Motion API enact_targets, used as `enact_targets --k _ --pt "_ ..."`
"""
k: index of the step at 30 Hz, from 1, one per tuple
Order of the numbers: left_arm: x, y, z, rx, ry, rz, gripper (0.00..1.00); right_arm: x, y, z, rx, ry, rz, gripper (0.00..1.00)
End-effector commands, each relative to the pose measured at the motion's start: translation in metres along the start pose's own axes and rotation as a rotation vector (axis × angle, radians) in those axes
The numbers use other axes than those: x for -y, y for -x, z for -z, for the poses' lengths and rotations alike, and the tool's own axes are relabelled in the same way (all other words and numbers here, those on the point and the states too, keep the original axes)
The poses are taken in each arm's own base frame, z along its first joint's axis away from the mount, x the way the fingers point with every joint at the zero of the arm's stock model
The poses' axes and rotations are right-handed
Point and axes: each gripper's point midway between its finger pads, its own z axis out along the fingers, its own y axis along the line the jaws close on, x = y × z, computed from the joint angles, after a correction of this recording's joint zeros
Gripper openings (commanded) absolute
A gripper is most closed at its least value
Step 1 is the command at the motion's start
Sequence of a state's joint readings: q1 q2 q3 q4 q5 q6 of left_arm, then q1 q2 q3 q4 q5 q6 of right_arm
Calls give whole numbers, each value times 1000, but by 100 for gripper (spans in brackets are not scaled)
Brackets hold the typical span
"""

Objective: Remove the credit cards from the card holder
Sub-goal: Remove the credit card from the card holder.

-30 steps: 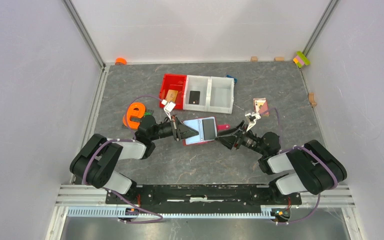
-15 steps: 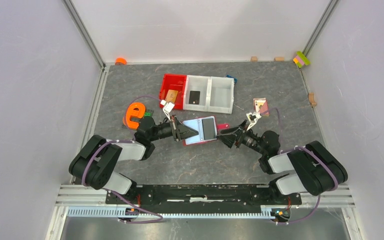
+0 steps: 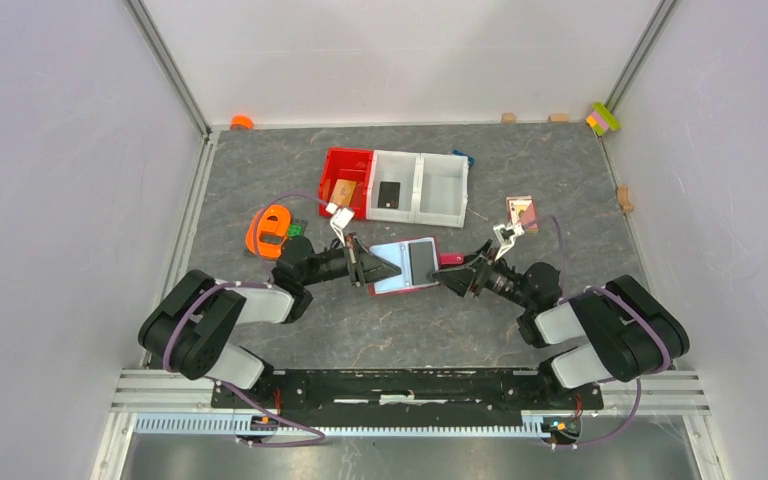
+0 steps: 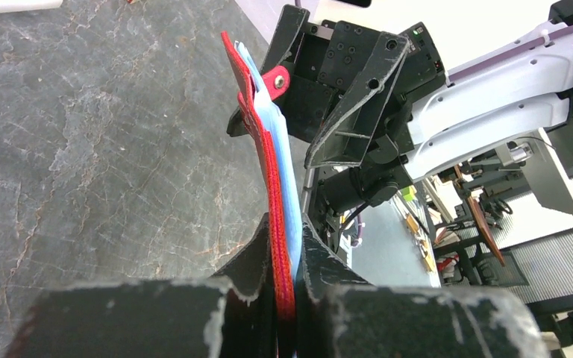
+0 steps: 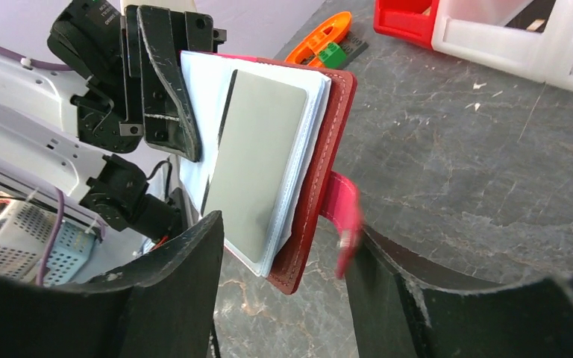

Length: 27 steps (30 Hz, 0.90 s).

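The dark red card holder (image 3: 392, 285) hangs open between the two arms, above the table. My left gripper (image 3: 368, 268) is shut on its left edge; the left wrist view shows the jaws (image 4: 283, 242) clamped on the red edge and blue lining. A pale grey-blue card (image 3: 422, 260) sits in a clear sleeve (image 5: 257, 156). My right gripper (image 3: 454, 276) is open, its fingers on either side of the holder's right edge (image 5: 287, 250), with the snap tab (image 5: 341, 209) against one finger. A tan-orange card (image 3: 343, 190) lies in the red bin and a black card (image 3: 390, 192) in the white bin.
The red bin (image 3: 338, 160) and two white bins (image 3: 444, 168) stand behind the holder. An orange clamp-like object (image 3: 268, 228) lies at the left. A pink-and-white patterned card (image 3: 520, 212) lies at the right. Small blocks line the far edge.
The held card holder has shifted slightly right and nearer. My right gripper has moved in a little, and the holder's right edge now lies between its open fingers.
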<state>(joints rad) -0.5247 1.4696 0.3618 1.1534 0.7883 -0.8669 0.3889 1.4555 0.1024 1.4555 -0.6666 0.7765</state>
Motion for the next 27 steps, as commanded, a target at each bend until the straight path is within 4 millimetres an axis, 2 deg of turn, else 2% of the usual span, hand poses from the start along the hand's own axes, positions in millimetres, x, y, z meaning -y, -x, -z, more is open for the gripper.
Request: enact_targets --k 1,9,16,17,22,23,26,27 --pt "3 13 -7 22 -6 -32 2 -34 28 5 110 150 72 60" --pt "-5 11 -8 9 31 -29 2 -43 37 10 148 209 19 42" --pt "-7 10 -8 4 37 -25 2 -43 38 9 145 212 17 38" --pt "-7 10 -9 4 35 -26 2 -43 38 9 144 214 17 40" --pt "-4 11 -7 13 24 -37 2 -36 35 7 133 181 12 64" --pt "-3 11 -7 15 22 -40 2 -34 35 7 133 170 16 73" --pt "0 13 -6 26 20 -52 2 -23 32 6 123 111 23 88" --pt "0 13 -5 29 20 -56 2 -16 29 6 114 79 30 89"
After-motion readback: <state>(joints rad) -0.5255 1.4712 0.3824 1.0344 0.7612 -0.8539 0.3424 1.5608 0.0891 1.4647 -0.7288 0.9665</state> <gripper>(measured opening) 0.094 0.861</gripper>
